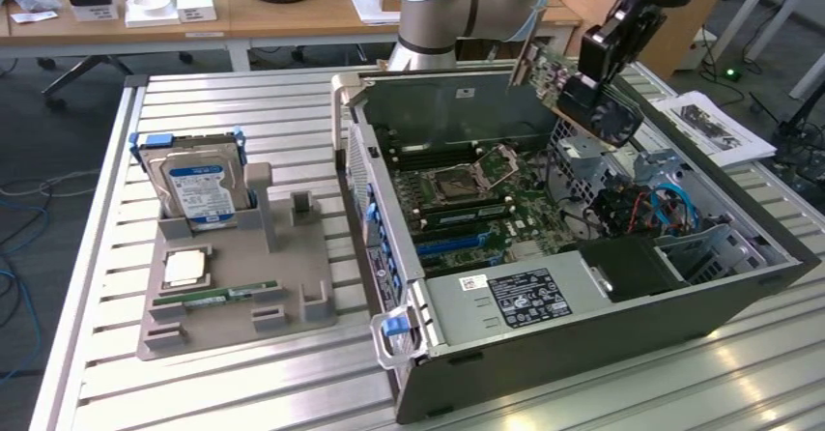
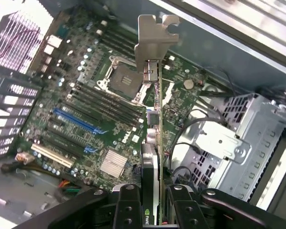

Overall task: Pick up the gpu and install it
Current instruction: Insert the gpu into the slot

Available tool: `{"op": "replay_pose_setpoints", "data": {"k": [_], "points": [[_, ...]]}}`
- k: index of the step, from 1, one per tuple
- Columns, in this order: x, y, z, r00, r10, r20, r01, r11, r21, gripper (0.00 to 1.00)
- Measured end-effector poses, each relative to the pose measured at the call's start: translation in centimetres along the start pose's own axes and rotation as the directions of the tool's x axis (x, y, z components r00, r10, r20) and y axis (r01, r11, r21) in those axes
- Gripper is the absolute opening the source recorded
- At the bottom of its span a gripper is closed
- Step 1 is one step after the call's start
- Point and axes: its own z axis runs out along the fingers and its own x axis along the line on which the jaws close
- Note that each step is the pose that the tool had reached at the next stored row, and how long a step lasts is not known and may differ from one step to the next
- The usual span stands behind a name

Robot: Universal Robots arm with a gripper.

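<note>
Gripper (image 1: 601, 75) pinching the gpu (image 1: 616, 117), card held tilted in the air over the open case (image 1: 722, 286), toward the tabletop's (image 1: 258, 112) far edge. Wrist view: card edge-on, long axis running straight out from the gripper, silvery bracket (image 2: 155, 40) at the far end. Motherboard (image 2: 100, 81) below; blue slots (image 2: 76, 121) off to one side, card not seated.

- gpu (image 1: 600, 110): matt black plastic shroud, green board
- bracket (image 2: 155, 38): bare silvery metal, smooth, dull sheen
- case (image 1: 696, 305): grey sheet metal, matt
- table (image 1: 258, 112): ribbed aluminium, shiny with glare
- tray (image 1: 303, 305): matt grey plastic
- drive (image 1: 200, 194): silvery metal, glossy label
- desk (image 1: 309, 20): pale smooth wood
</note>
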Motion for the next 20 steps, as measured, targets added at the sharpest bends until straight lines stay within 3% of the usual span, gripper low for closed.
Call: {"op": "replay_pose_setpoints", "data": {"k": [4,9,15,20], "points": [[0.0,0.0,0.03,0.9975,-0.071,-0.0047,0.071,0.9975,-0.0009,0.27],[0.0,0.0,0.05,0.9882,-0.153,-0.0102,0.153,0.9883,-0.0024,0.27],[0.0,0.0,0.07,0.9689,-0.247,-0.0163,0.247,0.969,-0.0047,0.27],[0.0,-0.01,0.09,0.9475,-0.319,-0.021,0.319,0.9478,-0.0068,0.27]]}}
